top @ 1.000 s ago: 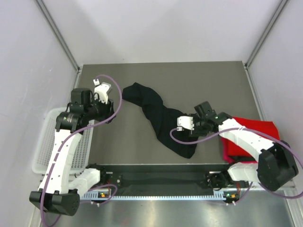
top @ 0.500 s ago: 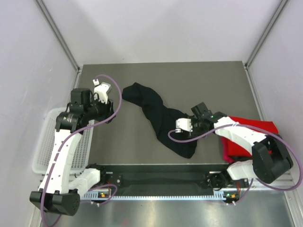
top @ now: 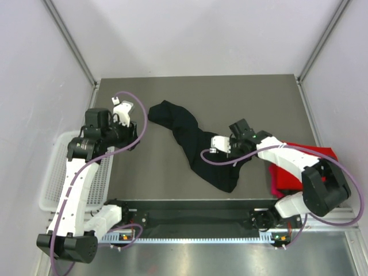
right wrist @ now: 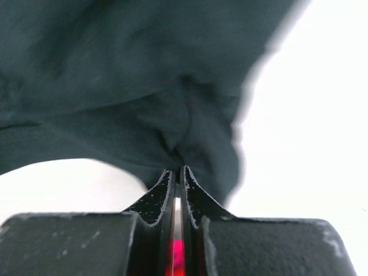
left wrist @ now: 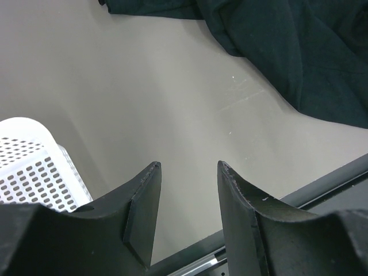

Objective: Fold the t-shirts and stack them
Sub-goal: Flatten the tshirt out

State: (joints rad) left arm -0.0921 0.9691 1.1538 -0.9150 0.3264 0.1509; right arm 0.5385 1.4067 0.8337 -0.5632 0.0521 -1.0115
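The black t-shirt point(top: 190, 138) lies crumpled in a long diagonal band across the middle of the table. My right gripper point(top: 223, 149) is at the shirt's near right part. In the right wrist view this gripper point(right wrist: 178, 168) is shut, pinching a fold of the black cloth point(right wrist: 144, 75). A folded red t-shirt point(top: 305, 164) lies at the right edge under the right arm. My left gripper point(top: 131, 131) hangs over bare table to the left of the shirt. It stands open point(left wrist: 188, 165) and empty, with the black shirt point(left wrist: 299, 52) well beyond its tips.
A white mesh basket point(top: 54, 172) hangs off the table's left edge and also shows in the left wrist view point(left wrist: 34, 172). A dark rail point(top: 195, 206) runs along the table's near edge. Grey walls enclose the other sides.
My right gripper has shut on the black shirt and shifted a little to the left and away from me. The left arm has stayed where it was.
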